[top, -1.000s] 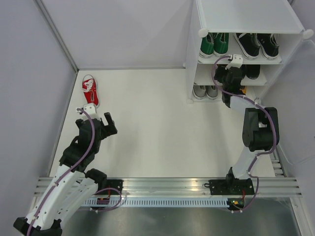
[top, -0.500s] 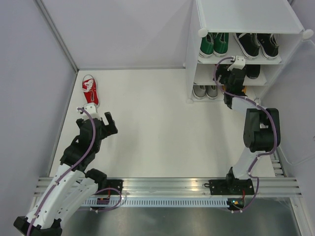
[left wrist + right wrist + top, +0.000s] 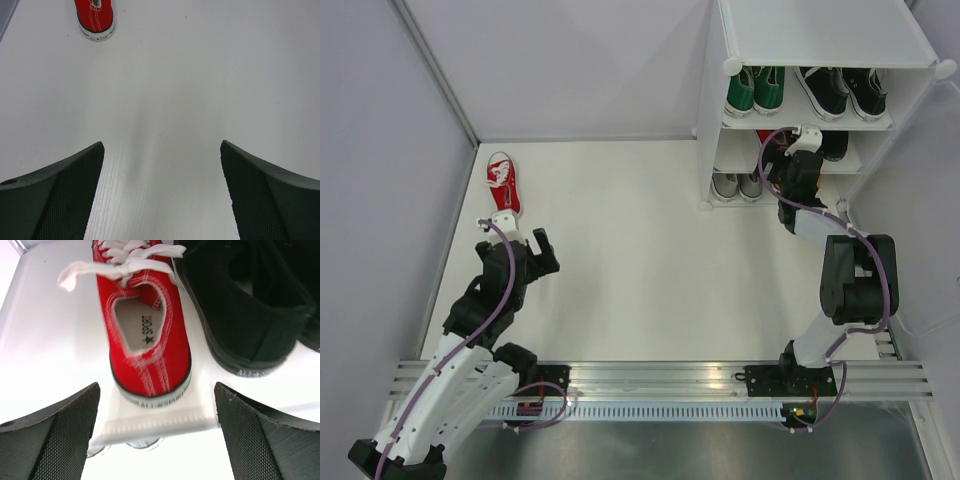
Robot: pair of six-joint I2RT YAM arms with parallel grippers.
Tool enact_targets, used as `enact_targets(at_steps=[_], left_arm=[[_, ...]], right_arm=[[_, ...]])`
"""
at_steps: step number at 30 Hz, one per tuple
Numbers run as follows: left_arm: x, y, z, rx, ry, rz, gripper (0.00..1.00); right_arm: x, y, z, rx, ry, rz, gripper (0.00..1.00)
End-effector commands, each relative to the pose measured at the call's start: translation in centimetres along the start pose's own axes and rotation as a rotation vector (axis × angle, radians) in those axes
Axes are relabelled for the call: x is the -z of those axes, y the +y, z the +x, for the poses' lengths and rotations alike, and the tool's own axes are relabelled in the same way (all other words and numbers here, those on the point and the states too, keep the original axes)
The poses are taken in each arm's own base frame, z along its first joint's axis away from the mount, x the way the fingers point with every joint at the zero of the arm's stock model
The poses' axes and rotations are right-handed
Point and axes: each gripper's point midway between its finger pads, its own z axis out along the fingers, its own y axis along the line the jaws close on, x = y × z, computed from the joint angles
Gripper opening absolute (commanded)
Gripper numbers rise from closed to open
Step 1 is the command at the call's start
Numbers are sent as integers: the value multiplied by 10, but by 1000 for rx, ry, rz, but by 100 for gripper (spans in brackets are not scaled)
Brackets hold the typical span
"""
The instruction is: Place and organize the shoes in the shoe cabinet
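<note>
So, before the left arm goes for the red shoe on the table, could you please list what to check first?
1. The right gripper is open, jaws either side of the shelved red shoe, not gripping: ok.
2. The shelved red shoe sits flat on the cabinet shelf, heel inside the front edge: ok.
3. It stands beside the black shoe, with bare shelf on its other side for the mate: ok.
4. The left gripper is open and empty: ok.
5. The loose red shoe is upright on the table, path clear: ok.
</note>
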Motion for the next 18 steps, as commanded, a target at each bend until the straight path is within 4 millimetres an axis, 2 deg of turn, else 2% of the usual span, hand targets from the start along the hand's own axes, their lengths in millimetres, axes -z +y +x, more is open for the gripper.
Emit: enact_targets(at_steps=[1,2,4,5,7,9,10,11,13,15,16,18], left_arm=[[0,-2,-7,-26,-28,14,100],[0,-2,-8,-23,-30,16,100],[-1,-2,-6,-25,-25,18,100],[-1,-3,-6,-27,-24,19,100],[-1,-3,-7,-24,-25,21,100],[0,-3,-6,-27,-23,23,100],[0,-3,-6,-25,-22,23,100],[0,-4,-7,-26,-23,25,100],[-1,-4,-6,-26,-20,26,100],[-2,-5,-4,-30,-11,26,100],[-2,-5,-4,-31,-12,29,100],[-3,-6,-3,-32,-6,28,100]], right_arm=[[15,0,-24,-27,-49,-1,98],[19,0,-28,-33,-54,-2,98],[25,0,-22,-37,-29,0,98],[31,-1,-27,-49,-36,2,98],[40,-3,-17,-57,12,12,98],[52,-3,-21,-72,25,18,98],[58,-4,-13,-73,64,23,98],[68,-3,-23,-80,53,18,98],[82,-4,-15,-91,110,26,98],[99,-2,-28,-114,107,19,98],[113,-1,-28,-121,137,17,98],[129,4,-28,-145,170,-7,98]])
